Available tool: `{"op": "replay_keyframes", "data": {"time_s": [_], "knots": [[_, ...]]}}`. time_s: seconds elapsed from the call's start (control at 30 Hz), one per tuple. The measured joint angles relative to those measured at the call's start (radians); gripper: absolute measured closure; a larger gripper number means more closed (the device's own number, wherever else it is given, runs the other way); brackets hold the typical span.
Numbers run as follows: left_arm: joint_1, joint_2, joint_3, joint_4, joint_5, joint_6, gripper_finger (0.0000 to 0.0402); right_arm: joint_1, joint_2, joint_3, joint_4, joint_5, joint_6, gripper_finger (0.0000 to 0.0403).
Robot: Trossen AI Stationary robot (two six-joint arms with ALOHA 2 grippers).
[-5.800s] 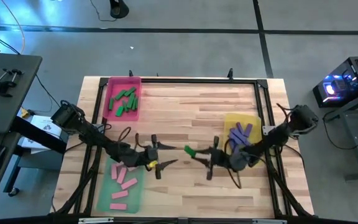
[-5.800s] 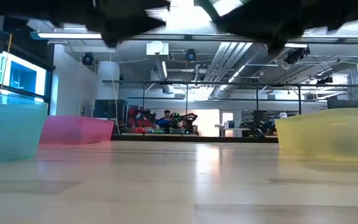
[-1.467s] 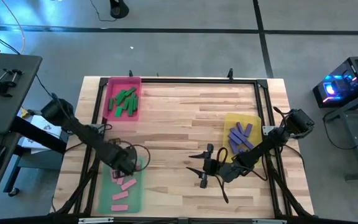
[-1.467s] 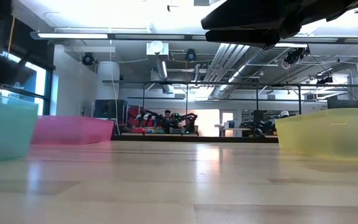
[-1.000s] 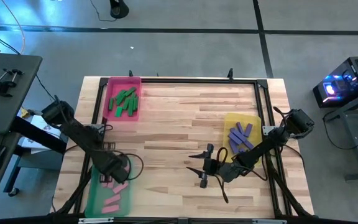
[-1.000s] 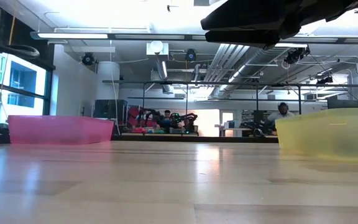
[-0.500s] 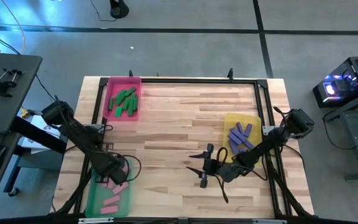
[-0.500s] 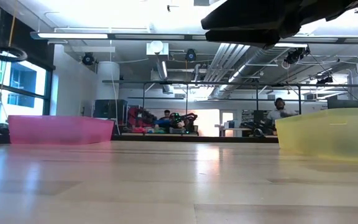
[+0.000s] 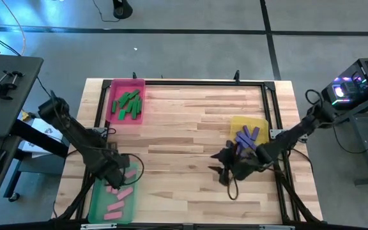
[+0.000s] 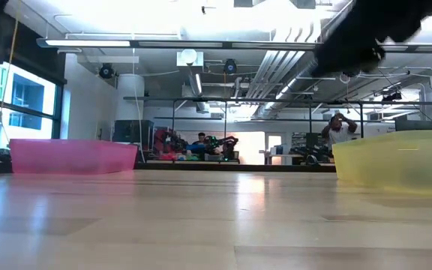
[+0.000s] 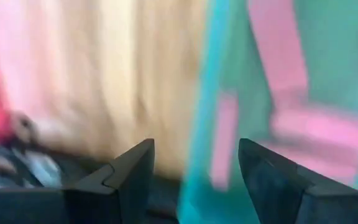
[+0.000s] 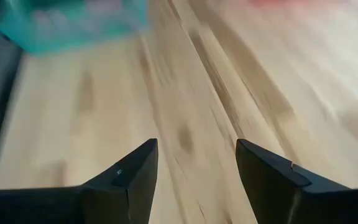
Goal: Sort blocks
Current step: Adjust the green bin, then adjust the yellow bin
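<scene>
Blocks, sorted by colour: green blocks (image 9: 127, 104) in the pink tray (image 9: 115, 86) at the worktop's (image 9: 184, 121) far left; pink blocks (image 9: 117, 198) in the green tray (image 9: 96, 206) at the near left; purple blocks (image 9: 246, 138) in the yellow tray (image 9: 253, 122) at the right. No loose block shows on the bare wood, so sorting looks complete or nearly so. Left claw (image 9: 117, 172): spread, empty, above the green tray's rim. Right claw (image 9: 224, 167): spread, empty, over bare wood just beside the yellow tray
</scene>
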Motion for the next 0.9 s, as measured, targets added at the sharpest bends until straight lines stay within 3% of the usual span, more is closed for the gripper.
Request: {"op": "replay_keyframes", "data": {"time_s": [0.23,0.33,0.43,0.67,0.9], "knots": [[0.038,-0.026,0.070,0.119,-0.592,-0.036,0.0197,-0.187,0.058,0.000,-0.170,-0.205,0.093,0.0214],[0.078,-0.026,0.075,0.256,-0.751,-0.020,0.0202,-0.260,0.080,0.000,-0.284,-0.246,0.175,0.0229],[0.122,-0.026,0.075,0.425,-0.810,0.072,0.0205,-0.286,0.081,0.000,-0.434,-0.270,0.253,0.0245],[0.222,-0.026,0.075,0.721,-0.814,0.329,0.0214,-0.284,0.072,0.006,-0.723,-0.320,0.476,0.0263],[0.280,-0.025,0.075,0.806,-0.810,0.409,0.0218,-0.239,0.051,0.001,-0.707,-0.275,0.486,0.0264]]}}
